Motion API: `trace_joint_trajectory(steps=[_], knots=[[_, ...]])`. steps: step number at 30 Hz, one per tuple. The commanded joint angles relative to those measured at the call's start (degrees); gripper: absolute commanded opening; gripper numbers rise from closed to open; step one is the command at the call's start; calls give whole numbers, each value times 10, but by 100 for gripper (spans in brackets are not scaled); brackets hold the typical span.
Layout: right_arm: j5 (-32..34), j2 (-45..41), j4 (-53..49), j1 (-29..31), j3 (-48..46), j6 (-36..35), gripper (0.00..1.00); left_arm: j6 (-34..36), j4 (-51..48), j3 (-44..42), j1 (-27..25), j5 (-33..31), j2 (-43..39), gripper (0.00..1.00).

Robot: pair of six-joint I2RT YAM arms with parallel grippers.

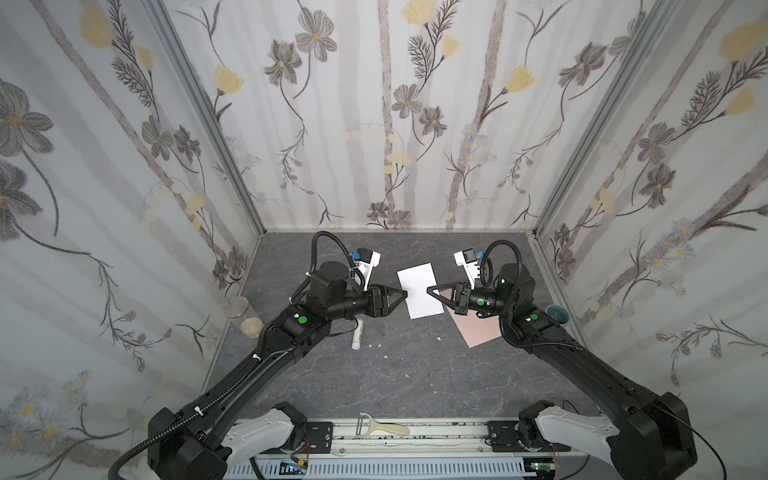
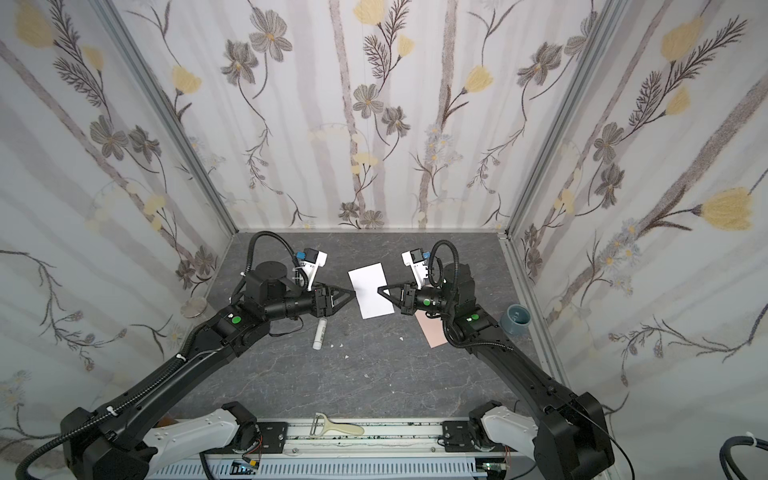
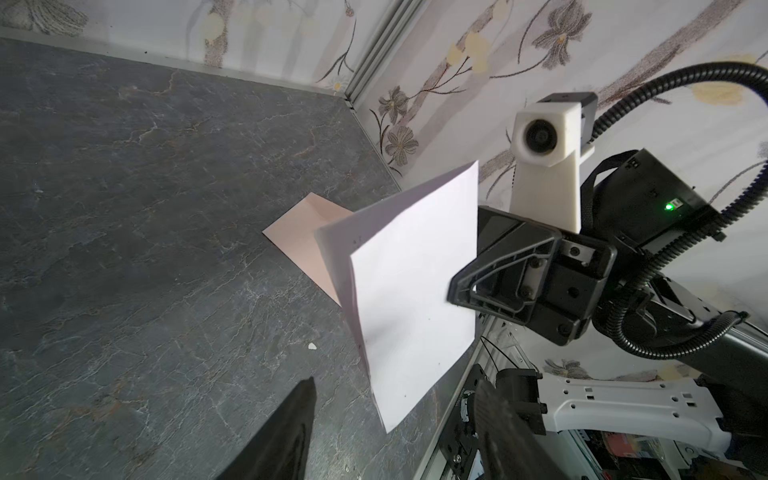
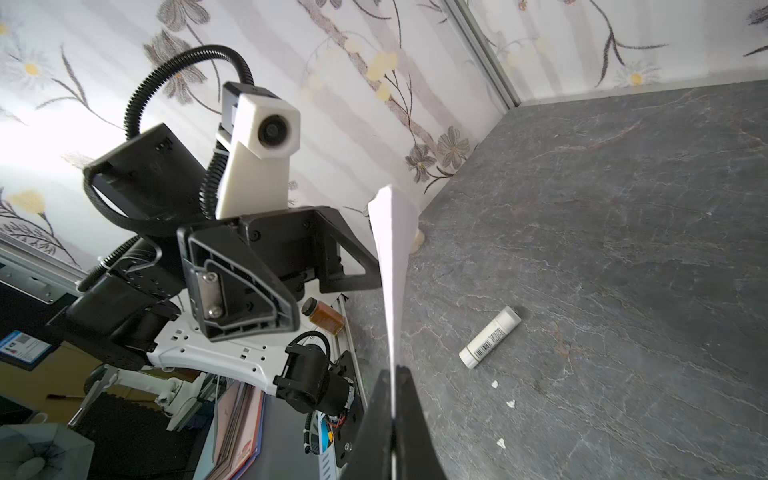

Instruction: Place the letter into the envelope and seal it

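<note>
The letter [image 1: 419, 295] [image 2: 372, 293] is a plain white sheet held up off the table between the two arms. My right gripper [image 1: 431, 289] [image 2: 380, 289] [image 4: 392, 376] is shut on the sheet's right edge, and the right wrist view shows the paper [image 4: 392, 266] edge-on between the closed fingers. My left gripper [image 1: 402, 297] [image 2: 352, 295] [image 3: 395, 384] stands open at the sheet's left edge, with a corner of the letter [image 3: 415, 291] showing between its spread fingers, not pinched. The pale pink envelope [image 1: 478, 330] [image 2: 432, 332] [image 3: 303, 237] lies flat on the table, partly under the right arm.
A white glue stick [image 1: 358, 336] [image 2: 320, 333] [image 4: 490, 336] lies on the grey table near the left arm, with small paper scraps around. A blue cup [image 1: 557, 314] stands by the right wall, a metal lid [image 1: 235, 306] by the left wall, and a peeler [image 1: 382, 428] on the front rail.
</note>
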Motion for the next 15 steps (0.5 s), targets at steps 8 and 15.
trace_joint_trajectory(steps=[8, 15], knots=[[-32, 7, 109, 14, 3, 69, 0, -39, 202, -70, -19, -43, -2, 57], [-39, 10, 117, 16, 6, 79, 0, -49, 286, -99, -19, -38, -14, 51]])
